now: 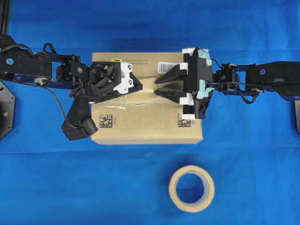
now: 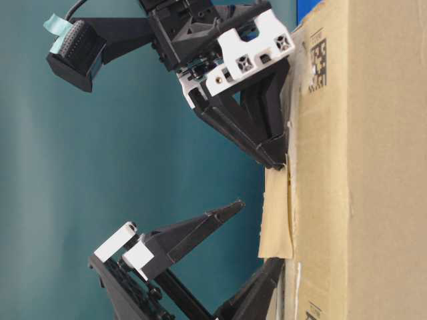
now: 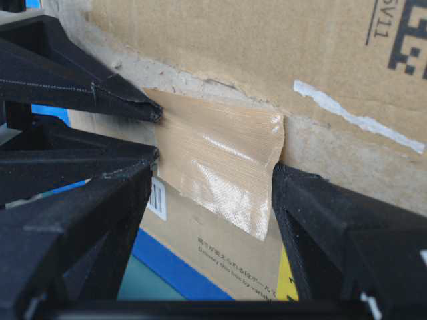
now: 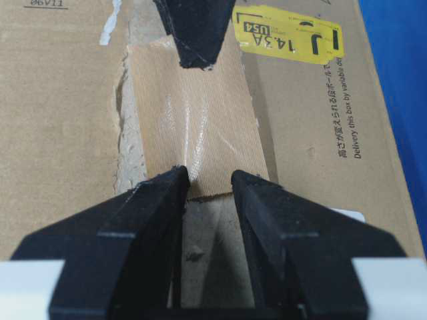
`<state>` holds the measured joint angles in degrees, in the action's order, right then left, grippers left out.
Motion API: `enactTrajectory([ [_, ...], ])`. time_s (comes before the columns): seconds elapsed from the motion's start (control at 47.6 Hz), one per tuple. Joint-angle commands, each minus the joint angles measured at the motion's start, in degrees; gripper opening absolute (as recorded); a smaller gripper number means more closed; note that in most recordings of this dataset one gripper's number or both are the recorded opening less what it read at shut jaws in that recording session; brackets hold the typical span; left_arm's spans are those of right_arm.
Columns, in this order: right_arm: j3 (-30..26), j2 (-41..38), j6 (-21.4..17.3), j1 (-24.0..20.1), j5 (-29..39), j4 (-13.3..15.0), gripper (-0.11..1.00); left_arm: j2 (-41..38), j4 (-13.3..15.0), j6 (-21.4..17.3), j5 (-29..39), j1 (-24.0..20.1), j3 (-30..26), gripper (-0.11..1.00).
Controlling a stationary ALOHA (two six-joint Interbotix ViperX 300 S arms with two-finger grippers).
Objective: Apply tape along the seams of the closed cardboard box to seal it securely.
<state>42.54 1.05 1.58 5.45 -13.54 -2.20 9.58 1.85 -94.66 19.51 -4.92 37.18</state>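
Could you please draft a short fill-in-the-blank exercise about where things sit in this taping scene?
1. The tape lies on top of the ____.
2. The tape roll rests on the ____ cloth, apart from the box.
3. The sticker beside the tape is ____.
4. The left gripper has its jaws ____.

Missing words: cardboard box; blue; yellow; open

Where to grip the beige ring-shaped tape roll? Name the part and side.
Grip the beige ring-shaped tape roll across its wall, from straight above: it lies flat on the blue cloth, hole up, so one finger likely fits inside.
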Motion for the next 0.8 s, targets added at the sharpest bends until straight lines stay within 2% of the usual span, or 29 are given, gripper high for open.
enactTrajectory([
  [0.0, -0.62, 0.44, 0.09, 0.09, 0.7, -0.09, 0.42, 0.62, 0.09, 0.09, 0.62, -0.09, -1.05, 0.7],
  [0.462, -0.62, 0.44, 0.09, 0.09, 1.58, -0.09, 0.42, 1.05, 0.0, 0.09, 1.49, -0.09, -1.14, 0.7],
  [0.672, -0.53, 0.79, 0.0, -0.09, 2.9, -0.18, 0.42, 3.08, 0.09, 0.26, -0.53, -0.44, 0.0, 0.69],
  [0.777, -0.53, 2.11, 0.09, -0.44, 3.87, -0.09, 0.42, 5.36, 0.09, 1.67, -3.78, -0.53, 1.32, 0.69],
])
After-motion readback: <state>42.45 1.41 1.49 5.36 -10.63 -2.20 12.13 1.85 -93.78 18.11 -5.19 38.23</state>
